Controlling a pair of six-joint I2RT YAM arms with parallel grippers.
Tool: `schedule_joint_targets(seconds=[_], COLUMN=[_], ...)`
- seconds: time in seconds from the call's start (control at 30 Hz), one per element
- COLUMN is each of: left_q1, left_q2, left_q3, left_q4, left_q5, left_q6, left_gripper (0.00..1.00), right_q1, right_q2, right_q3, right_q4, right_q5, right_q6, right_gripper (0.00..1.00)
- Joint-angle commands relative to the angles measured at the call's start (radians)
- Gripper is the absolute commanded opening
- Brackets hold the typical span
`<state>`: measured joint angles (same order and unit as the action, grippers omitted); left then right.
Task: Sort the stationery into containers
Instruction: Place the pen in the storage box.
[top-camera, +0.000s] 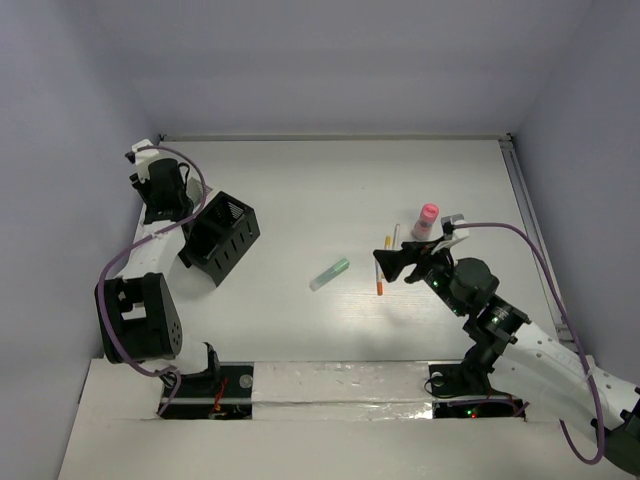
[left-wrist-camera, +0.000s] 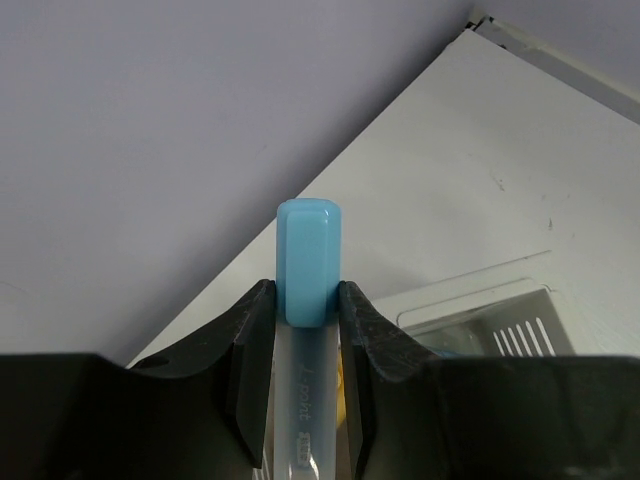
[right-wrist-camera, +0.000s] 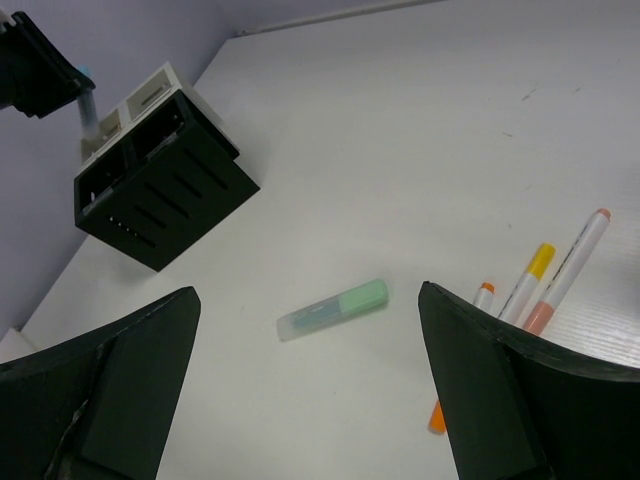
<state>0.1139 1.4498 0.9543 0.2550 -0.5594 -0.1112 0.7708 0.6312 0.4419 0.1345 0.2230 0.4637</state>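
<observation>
One green marker (top-camera: 330, 272) lies loose mid-table, just left of your right gripper (top-camera: 393, 264), whose jaws stand wide apart and empty. Its long axis runs near-left to far-right, so that arm is the nearer one. Farther left, your left gripper (left-wrist-camera: 303, 300) is clamped on a blue marker (left-wrist-camera: 308, 255) beside the black organiser (top-camera: 220, 238).

Even, diffuse light from above; the white table (top-camera: 330, 190) reads bright, without clipping. Shadows are soft and short, hugging the black organiser (top-camera: 220, 238). Faint glare marks the glossy strip (top-camera: 340, 385) at lower centre. The blue marker (left-wrist-camera: 308, 262) is fairly sharp; fingers (right-wrist-camera: 120, 390) of the right gripper (right-wrist-camera: 307, 292), in the lower corners, are blurred.
</observation>
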Motion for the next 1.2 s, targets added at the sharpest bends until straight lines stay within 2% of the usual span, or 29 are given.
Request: schedule_joint_targets(seconds=[0.0, 0.67, 0.77, 0.87, 0.93, 1.03, 1.13, 1.17], left_q1=[0.007, -0.022, -0.031, -0.042, -0.053, -0.092, -0.18, -0.238], left_q2=[-0.005, -0.002, -0.011, -0.02, -0.041, -0.106, -0.19, -0.209], left_q3=[-0.017, -0.04, -0.046, -0.043, -0.032, -0.016, 0.014, 0.036], left_q4=[0.067, 0.07, 0.075, 0.066, 0.049, 0.027, -0.016, -0.051], left_q5=[-0.03, -0.08, -0.089, -0.105, -0.105, -0.09, -0.027, 0.039], left_q6=[0.019, 0.045, 0.053, 0.05, 0.036, 0.012, -0.013, -0.019], left_gripper=[0.19, 0.3, 0.34, 0.42, 0.43, 0.44, 0.44, 0.44], right_q1=[-0.005, -0.005, -0.005, -0.005, -0.005, -0.005, -0.005, -0.005], right_q2=[0.001, -0.014, -0.016, -0.014, -0.016, -0.016, -0.013, -0.013], right_q3=[0.006, 0.009, 0.011, 0.009, 0.009, 0.009, 0.008, 0.009], right_q4=[0.045, 0.027, 0.027, 0.028, 0.028, 0.028, 0.028, 0.03], right_q5=[0.013, 0.03, 0.032, 0.032, 0.032, 0.035, 0.038, 0.039], right_q6=[-0.013, -0.019, -0.02, -0.019, -0.019, -0.019, -0.017, -0.017], right_gripper=[0.96, 0.96, 0.96, 0.96, 0.96, 0.96, 0.96, 0.96])
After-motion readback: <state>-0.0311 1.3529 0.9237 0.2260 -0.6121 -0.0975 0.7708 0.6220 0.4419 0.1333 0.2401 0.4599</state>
